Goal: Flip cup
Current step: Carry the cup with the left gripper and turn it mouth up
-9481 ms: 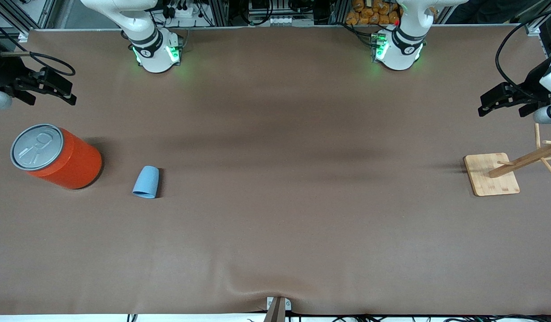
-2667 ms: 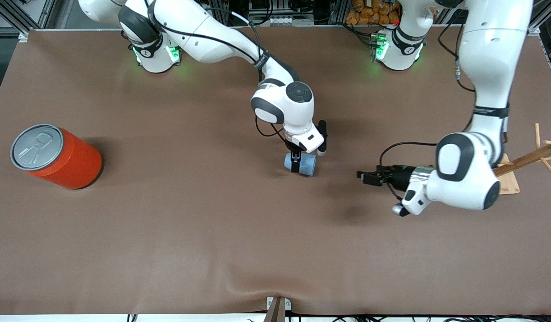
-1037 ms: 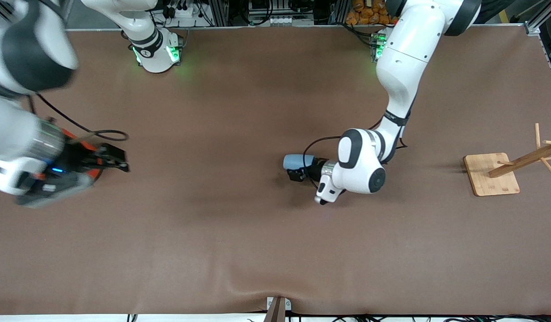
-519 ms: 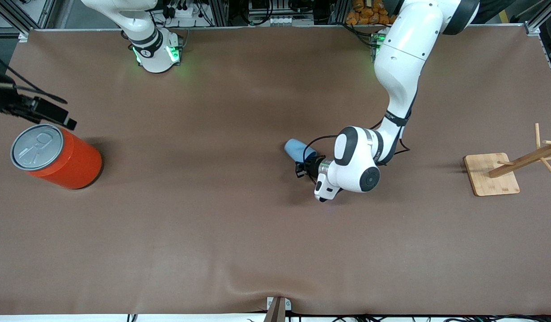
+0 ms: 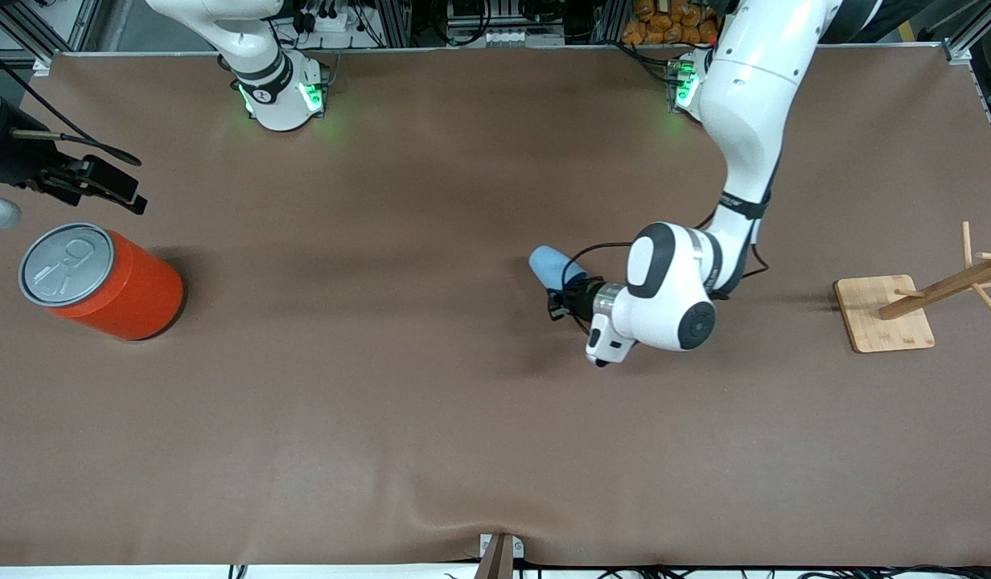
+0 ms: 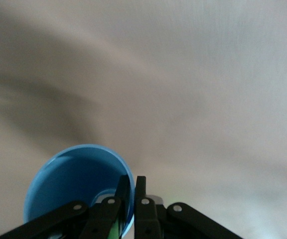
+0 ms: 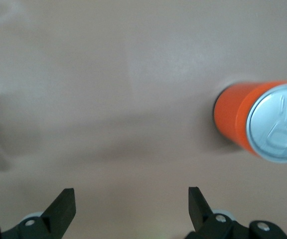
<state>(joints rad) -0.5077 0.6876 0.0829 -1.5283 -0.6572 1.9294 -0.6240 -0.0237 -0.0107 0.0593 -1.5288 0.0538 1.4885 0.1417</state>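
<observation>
The light-blue cup (image 5: 548, 264) is over the middle of the table, tilted, its closed end pointing away from my left gripper (image 5: 566, 294). My left gripper is shut on the cup's rim. In the left wrist view one finger (image 6: 123, 186) is inside the cup (image 6: 73, 181) and the other is outside its wall, the gripper (image 6: 132, 181) pinching the rim. The darker blue inside faces that camera. My right gripper (image 5: 113, 186) is open and empty at the right arm's end of the table, above the spot beside the orange can; it also shows in the right wrist view (image 7: 131, 198).
A big orange can (image 5: 109, 283) with a grey pull-tab lid stands at the right arm's end, also in the right wrist view (image 7: 255, 122). A wooden rack on a square base (image 5: 882, 314) stands at the left arm's end.
My left gripper has turned the cup from lying level to tilted and carried it slightly toward the left arm's end. My right arm has drawn back from over the can to the table's end.
</observation>
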